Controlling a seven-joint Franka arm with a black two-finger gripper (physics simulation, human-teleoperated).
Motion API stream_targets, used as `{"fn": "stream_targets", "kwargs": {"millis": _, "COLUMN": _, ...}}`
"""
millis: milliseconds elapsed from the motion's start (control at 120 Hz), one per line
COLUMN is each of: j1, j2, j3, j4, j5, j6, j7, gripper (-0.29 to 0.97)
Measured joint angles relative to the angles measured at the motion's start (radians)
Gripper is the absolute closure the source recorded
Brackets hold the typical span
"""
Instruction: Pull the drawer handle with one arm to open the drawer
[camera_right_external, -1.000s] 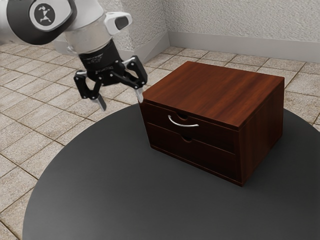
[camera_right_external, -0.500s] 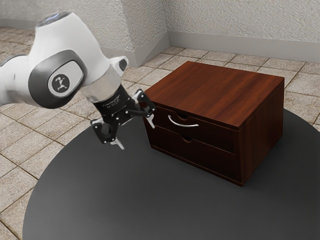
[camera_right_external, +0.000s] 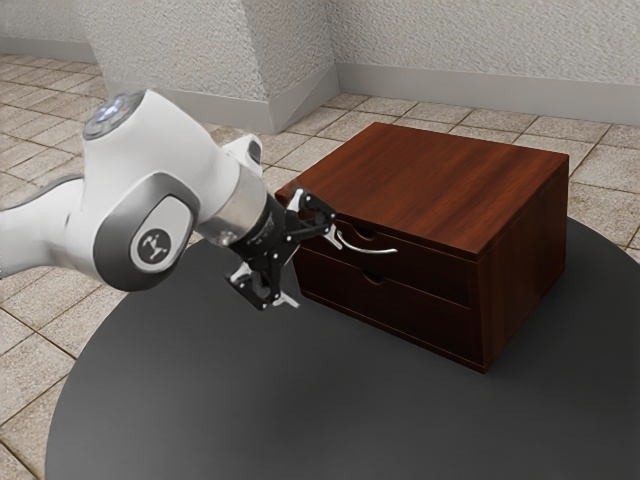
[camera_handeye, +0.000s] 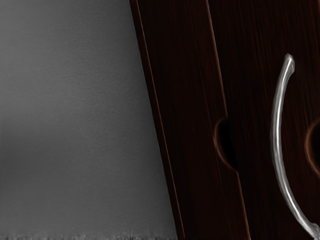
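Gripper (camera_right_external: 306, 266) wide open, empty, at cabinet (camera_right_external: 440, 180) left front corner, one finger near handle (camera_right_external: 366, 244). Top drawer (camera_right_external: 420, 262) looks shut. Thin rigid metal bow, probably slick: grab mid-arc, pull straight out.

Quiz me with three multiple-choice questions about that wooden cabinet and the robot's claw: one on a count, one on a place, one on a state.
1. How many drawers has the dark red-brown wooden cabinet? A) one B) two C) four
2. Where is the curved silver metal handle? A) on the upper drawer B) on the cabinet's side C) on the cabinet's top
3. The black two-finger claw is: A) shut on the handle B) shut on the cabinet's corner C) open

Answers: 1 B, two drawer fronts are stacked. 2 A, the handle spans the upper drawer's front. 3 C, its fingers stand wide apart, gripping nothing.
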Motion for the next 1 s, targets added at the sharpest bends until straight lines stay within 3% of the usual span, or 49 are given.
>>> {"fn": "stream_targets", "kwargs": {"millis": 450, "j1": 0.009, "j2": 0.054, "j3": -0.011, "j4": -0.017, "j5": -0.004, "j6": 0.115, "j7": -0.104, "gripper": 0.00}}
{"fn": "stream_targets", "kwargs": {"millis": 1000, "j1": 0.015, "j2": 0.116, "j3": -0.010, "j4": 0.017, "j5": -0.005, "j6": 0.166, "j7": -0.159, "gripper": 0.00}}
